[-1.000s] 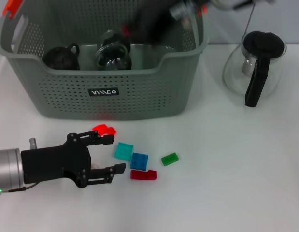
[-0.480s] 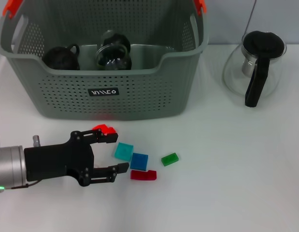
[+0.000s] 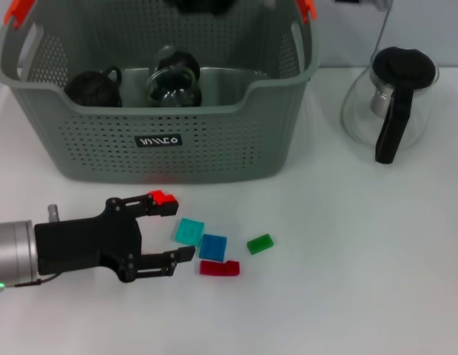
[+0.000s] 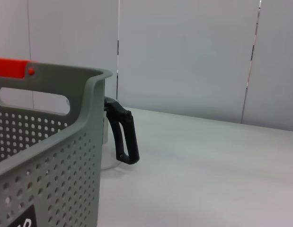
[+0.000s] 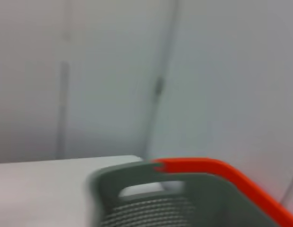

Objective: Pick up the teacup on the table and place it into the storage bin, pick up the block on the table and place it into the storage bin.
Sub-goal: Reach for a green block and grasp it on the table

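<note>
The blocks lie loose on the white table (image 3: 347, 281) just in front of the storage bin (image 3: 214, 140): a red block (image 3: 166, 197), a teal one (image 3: 189, 231), a blue one (image 3: 212, 246), a dark red one (image 3: 220, 268) and a green one (image 3: 260, 243), while a small black teapot and a glass vessel already sit inside the bin. The left gripper (image 3: 169, 229), jaws spread and holding nothing, has stayed still near the teal block over the last second, its upper finger now touching the red block, so I judge a block pick is about to start. The right arm has pulled up out of the bin, only a dark scrap showing at the head view's top edge, so its fingers cannot be judged.

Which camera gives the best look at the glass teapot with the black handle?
The head view: the whole glass teapot shows, standing on the table right of the storage bin. The left wrist view catches only its black handle past the bin's corner. The right wrist view shows none of it.
</note>
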{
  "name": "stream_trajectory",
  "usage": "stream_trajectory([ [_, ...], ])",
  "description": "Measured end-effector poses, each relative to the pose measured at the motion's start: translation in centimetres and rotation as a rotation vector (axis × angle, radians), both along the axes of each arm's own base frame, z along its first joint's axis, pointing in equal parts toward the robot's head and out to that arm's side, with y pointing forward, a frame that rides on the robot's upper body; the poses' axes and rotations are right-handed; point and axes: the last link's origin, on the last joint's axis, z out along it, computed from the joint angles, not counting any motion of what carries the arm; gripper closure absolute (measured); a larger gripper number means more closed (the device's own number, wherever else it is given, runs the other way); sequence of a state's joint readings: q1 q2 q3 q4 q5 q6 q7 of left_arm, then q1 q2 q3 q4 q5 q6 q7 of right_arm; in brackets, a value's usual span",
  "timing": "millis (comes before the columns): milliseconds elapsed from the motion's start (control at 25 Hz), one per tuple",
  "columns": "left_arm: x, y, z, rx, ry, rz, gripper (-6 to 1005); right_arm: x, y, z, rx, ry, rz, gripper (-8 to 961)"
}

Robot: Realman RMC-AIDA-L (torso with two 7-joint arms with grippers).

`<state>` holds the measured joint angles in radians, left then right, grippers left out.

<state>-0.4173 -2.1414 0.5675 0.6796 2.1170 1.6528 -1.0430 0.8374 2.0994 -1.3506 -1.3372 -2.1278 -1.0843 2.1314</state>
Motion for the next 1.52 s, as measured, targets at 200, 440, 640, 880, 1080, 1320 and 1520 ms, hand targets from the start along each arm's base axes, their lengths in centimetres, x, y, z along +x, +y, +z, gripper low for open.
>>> stream_trajectory([
  [200, 0.0, 0.0, 0.0, -0.001, 0.003, -0.002, 240, 2.8, -5.6, 1.8, -0.149, -0.035, 0.125, 419],
  [440, 0.0, 0.0, 0.0, 0.000, 0.001, 0.000, 240, 7.4, -8.4, 1.8, -0.349, -0.252, -0.027, 181],
  [640, 0.0, -0.1, -0.1, 0.000, -0.002, 0.003, 241, 9.5, -8.5, -0.4, -0.414, -0.455, -0.128, 109],
  [880, 0.1, 0.0, -0.3, 0.001, -0.002, 0.002, 241, 10.7, -6.6, -3.9, -0.471, -0.626, -0.196, 155],
  [1080, 0.1, -0.1, -0.4, -0.001, -0.006, 0.002, 241, 10.7, -4.9, -7.1, -0.423, -0.726, -0.158, 195],
  [1320, 0.2, 0.0, -0.6, -0.004, -0.012, 0.007, 241, 10.0, -4.2, -9.6, -0.358, -0.767, -0.067, 204],
  [1520, 0.3, -0.1, -0.8, -0.006, -0.017, 0.008, 241, 10.4, -4.4, -11.4, -0.358, -0.804, -0.038, 212],
])
